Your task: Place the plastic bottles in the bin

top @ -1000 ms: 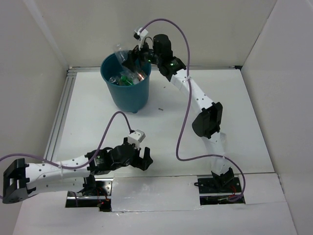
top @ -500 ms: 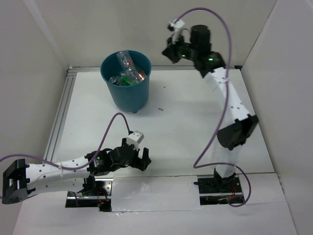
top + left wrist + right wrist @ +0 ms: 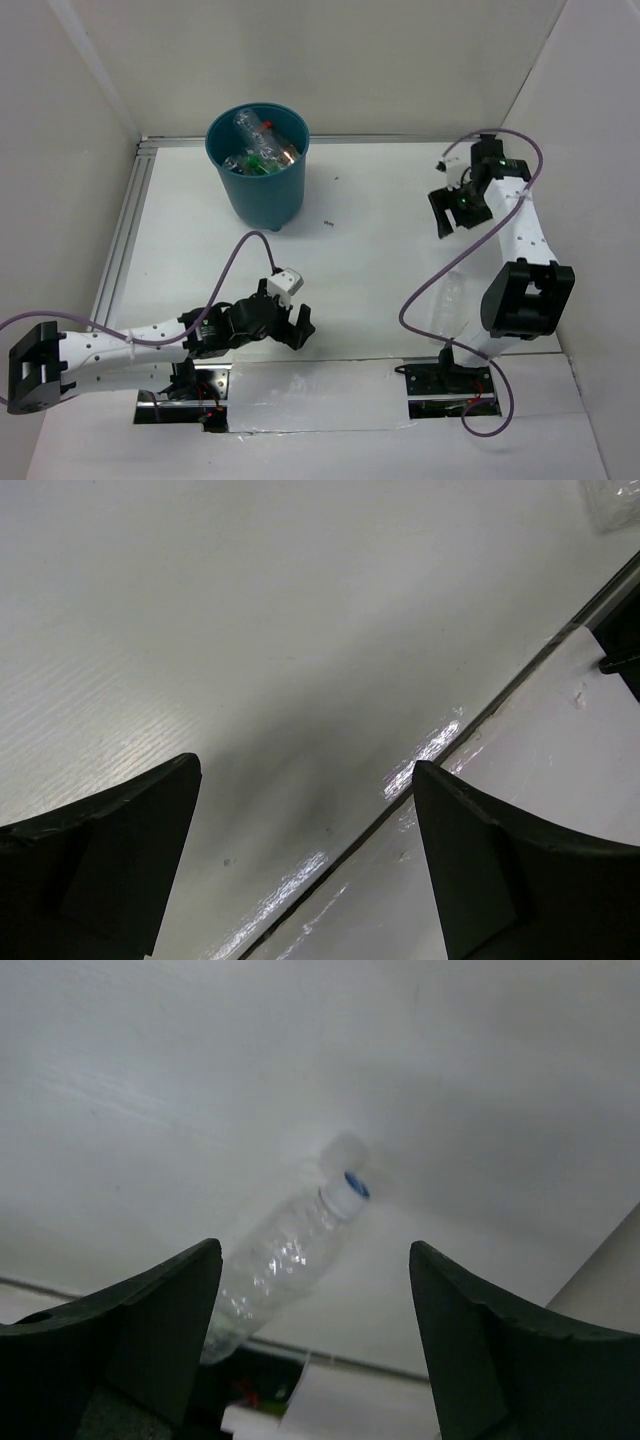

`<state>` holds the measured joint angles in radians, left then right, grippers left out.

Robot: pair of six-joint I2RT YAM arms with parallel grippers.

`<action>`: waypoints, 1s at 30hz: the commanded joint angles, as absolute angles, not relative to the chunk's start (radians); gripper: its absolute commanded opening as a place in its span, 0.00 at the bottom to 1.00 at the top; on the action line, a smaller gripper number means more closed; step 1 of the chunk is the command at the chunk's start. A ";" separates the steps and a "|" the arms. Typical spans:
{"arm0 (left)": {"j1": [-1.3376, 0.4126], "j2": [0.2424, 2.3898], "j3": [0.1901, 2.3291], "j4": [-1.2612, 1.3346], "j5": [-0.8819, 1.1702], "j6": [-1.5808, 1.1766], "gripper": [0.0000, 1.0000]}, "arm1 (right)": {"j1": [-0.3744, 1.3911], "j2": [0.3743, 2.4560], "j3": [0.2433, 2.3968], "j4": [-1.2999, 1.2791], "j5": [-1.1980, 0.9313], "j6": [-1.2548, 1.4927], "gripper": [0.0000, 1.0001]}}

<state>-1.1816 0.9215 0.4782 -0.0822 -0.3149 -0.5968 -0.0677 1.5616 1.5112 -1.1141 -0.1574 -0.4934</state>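
Note:
The dark teal bin [image 3: 262, 195] stands at the back left and holds several bottles, among them a clear one with a red cap [image 3: 256, 124] and a green one [image 3: 263, 159]. One clear crinkled bottle [image 3: 452, 300] lies on the table at the front right, partly behind the right arm. In the right wrist view this bottle [image 3: 283, 1262] lies below the jaws, its cap [image 3: 347, 1191] pointing away. My right gripper [image 3: 447, 213] [image 3: 315, 1252] is open and empty, above the table on the right. My left gripper [image 3: 290, 330] [image 3: 305, 772] is open and empty, low near the front edge.
White walls enclose the table on three sides. A metal rail [image 3: 122, 240] runs along the left edge. A dark seam [image 3: 470, 730] marks the table's front edge under the left gripper. A bit of clear plastic [image 3: 612, 500] shows at the left wrist view's top right corner.
My right arm has swung away from above the bin to the right side of the table and come down, its gripper empty. The left gripper has shifted slightly.

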 commanded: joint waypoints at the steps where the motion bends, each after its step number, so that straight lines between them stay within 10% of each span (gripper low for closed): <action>1: -1.187 0.939 0.486 0.049 -0.275 -0.551 1.00 | -0.139 1.562 1.433 -1.269 -0.109 -0.394 0.84; 18: -1.187 0.983 0.495 0.064 -0.225 -0.479 1.00 | -0.265 1.857 1.187 -1.255 -0.192 -0.391 0.98; 23: -1.187 0.950 0.495 0.035 -0.236 -0.488 1.00 | -0.265 1.916 1.200 -1.239 -0.179 -0.380 0.78; 30: -1.187 0.962 0.512 0.026 -0.236 -0.488 1.00 | -0.200 1.960 1.278 -1.271 -0.259 -0.400 0.19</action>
<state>-1.1816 0.9653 0.4782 0.0113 -0.2302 -0.4995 -0.2230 1.9419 1.2095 -1.2457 -0.1997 -0.3916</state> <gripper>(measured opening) 0.995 0.387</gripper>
